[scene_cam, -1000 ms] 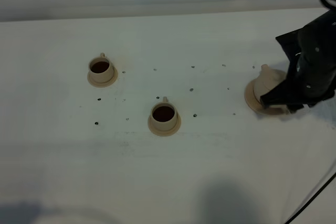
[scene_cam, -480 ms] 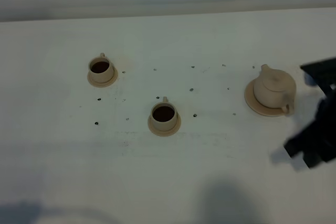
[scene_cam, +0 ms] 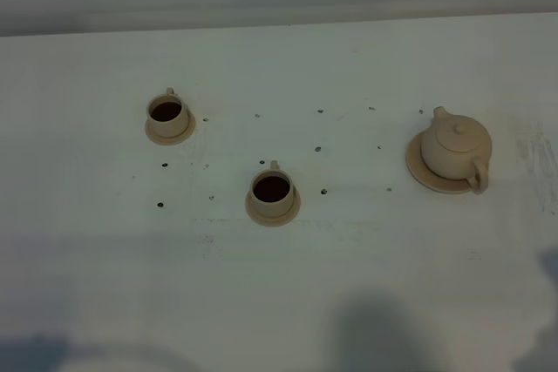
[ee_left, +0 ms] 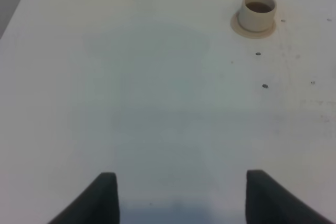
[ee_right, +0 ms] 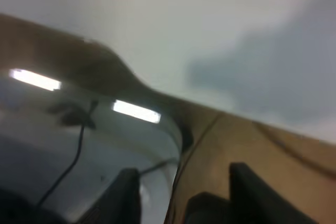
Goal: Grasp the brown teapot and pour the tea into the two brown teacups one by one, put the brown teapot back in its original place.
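The brown teapot stands upright on its original place, the wide tan saucer, at the table's right, with nothing touching it. Both brown teacups sit on their small saucers with dark tea inside. Neither gripper shows in the exterior high view. In the left wrist view my left gripper is open over bare table, far from a teacup. The right wrist view is blurred; my right gripper has its fingers apart with nothing between them, and no task object shows there.
Small dark specks are scattered on the white table between the cups and the teapot. A soft shadow lies near the front edge. The right wrist view shows a table edge, brownish floor and a dark cable.
My right gripper let go of the teapot, drew back to the front right and left the exterior high view. The teapot stays on its saucer. The cups have not moved.
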You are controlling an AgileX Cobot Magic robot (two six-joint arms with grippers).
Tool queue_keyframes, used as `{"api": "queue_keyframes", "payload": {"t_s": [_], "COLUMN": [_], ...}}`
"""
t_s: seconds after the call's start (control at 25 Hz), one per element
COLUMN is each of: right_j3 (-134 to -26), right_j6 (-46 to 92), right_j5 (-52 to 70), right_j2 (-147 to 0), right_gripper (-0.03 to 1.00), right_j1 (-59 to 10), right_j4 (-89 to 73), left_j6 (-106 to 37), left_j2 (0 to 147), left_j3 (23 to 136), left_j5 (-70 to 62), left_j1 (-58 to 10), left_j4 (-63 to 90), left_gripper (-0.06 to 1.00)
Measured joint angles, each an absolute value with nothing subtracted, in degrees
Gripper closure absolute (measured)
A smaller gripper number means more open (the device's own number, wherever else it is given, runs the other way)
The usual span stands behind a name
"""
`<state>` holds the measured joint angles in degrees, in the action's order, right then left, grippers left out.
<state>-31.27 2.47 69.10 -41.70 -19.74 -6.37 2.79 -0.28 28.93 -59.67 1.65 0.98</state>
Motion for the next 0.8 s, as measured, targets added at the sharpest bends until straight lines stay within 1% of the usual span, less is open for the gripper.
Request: {"api": "queue_keyframes", "payload": {"t_s": [0.16, 0.36, 0.8], "right_j3": [-30.20, -28.34, -28.19], "right_j6": [2.80, 3.42, 3.30], "right_j5": [65.46, 61.97, 61.55], "right_j2": [-31.87, -23.93, -22.82], "right_gripper": [0.45, 0.44, 0.44], "right_j1": [-19.74, -19.74, -19.74], "right_j4": [-5.30, -3.37, -3.05], "left_j6": [2.79, 2.79, 2.79], "left_j2": [-0.28, -0.28, -0.28], "left_j3": [28.93, 28.93, 28.93], "left_j5": [-59.67, -59.67, -59.67], "left_j1": [1.65, 1.65, 1.65], "left_j4": [0.98, 0.98, 0.98], "left_gripper": [0.42, 0.42, 0.42]}}
